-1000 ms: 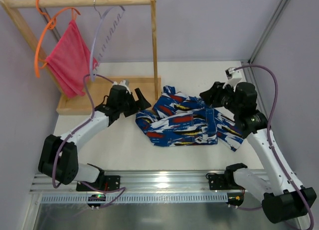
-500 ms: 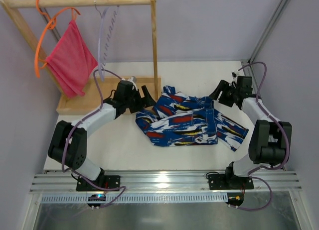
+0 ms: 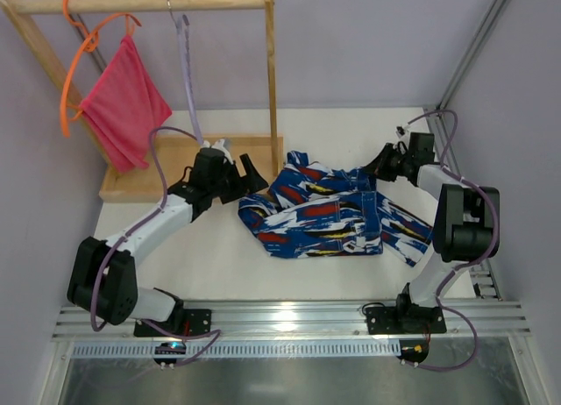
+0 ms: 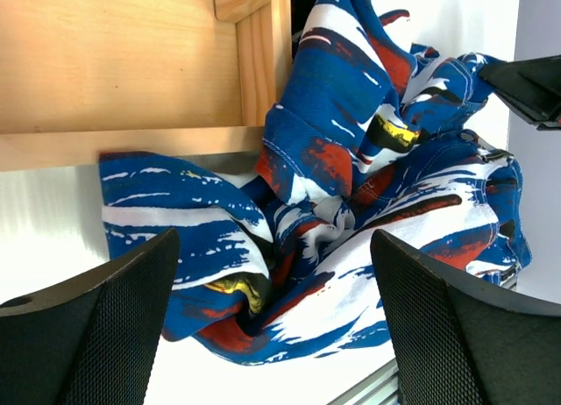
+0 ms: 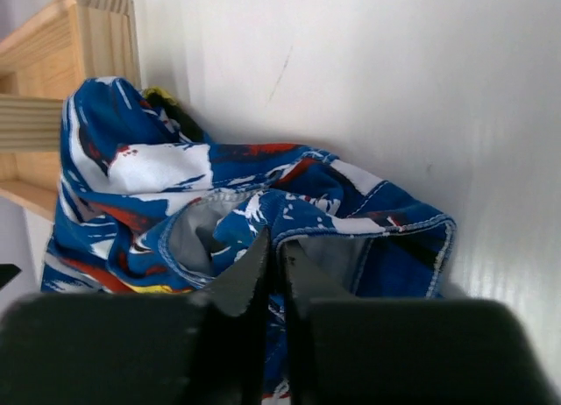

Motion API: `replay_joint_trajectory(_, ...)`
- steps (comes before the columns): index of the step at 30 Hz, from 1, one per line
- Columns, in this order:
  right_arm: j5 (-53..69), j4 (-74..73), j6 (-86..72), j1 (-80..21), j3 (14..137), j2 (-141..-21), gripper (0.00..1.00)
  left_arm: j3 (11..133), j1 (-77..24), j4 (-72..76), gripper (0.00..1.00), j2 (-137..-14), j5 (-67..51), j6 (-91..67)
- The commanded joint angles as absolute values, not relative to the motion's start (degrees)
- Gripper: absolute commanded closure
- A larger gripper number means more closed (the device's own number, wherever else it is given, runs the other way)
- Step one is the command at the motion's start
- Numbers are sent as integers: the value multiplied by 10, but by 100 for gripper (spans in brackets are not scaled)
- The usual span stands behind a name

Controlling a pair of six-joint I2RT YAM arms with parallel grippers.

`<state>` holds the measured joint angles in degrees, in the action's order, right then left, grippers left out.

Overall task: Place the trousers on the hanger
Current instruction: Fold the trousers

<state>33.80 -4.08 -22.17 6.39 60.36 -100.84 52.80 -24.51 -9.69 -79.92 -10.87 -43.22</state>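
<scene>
The trousers point(image 3: 333, 216), in a blue, white, red and black print, lie crumpled on the white table in the middle. The pale lavender hanger point(image 3: 186, 72) hangs by its hook from the wooden rod, edge-on and apart from both grippers. My left gripper point(image 3: 245, 184) is open and empty, low at the trousers' left end beside the rack base; in the left wrist view point(image 4: 273, 273) the cloth point(image 4: 351, 203) lies between and beyond the wide jaws. My right gripper point(image 3: 379, 164) is at the trousers' far right corner. In the right wrist view point(image 5: 277, 247) its fingers are pressed nearly together on the waistband hem point(image 5: 368, 225).
A wooden rack stands at the back left, with its base point(image 3: 131, 181) on the table and its post point(image 3: 273, 81) just behind the trousers. An orange hanger point(image 3: 74, 63) carrying a plain pink-red cloth point(image 3: 123, 103) hangs on the rod. A metal rail point(image 3: 280, 322) runs along the near edge.
The hanger has swung round on the rod from face-on to edge-on. The right arm has folded back and its gripper has closed at the trousers' far right corner. The left gripper has barely shifted.
</scene>
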Motion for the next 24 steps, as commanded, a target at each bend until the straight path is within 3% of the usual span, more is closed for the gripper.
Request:
replay_joint_trajectory(1,364,-12,-215,45,618,-945,96,535,-247,-115,11,-770,-81,-424)
replay_joint_trajectory(7,260,-140,-150,-84,592,-778,96,500,-247,-75,9,-738,-96,-421)
replay_joint_trajectory(12,255,-206,-137,-158,560,-607,96,533,-247,-114,8,-762,-91,-397)
replay_joint_trajectory(18,389,-260,-135,-170,562,-464,96,544,-247,-113,6,-740,-84,-433)
replay_joint_trajectory(24,487,-319,-137,-171,565,-403,96,560,-249,-106,4,-744,-124,-522)
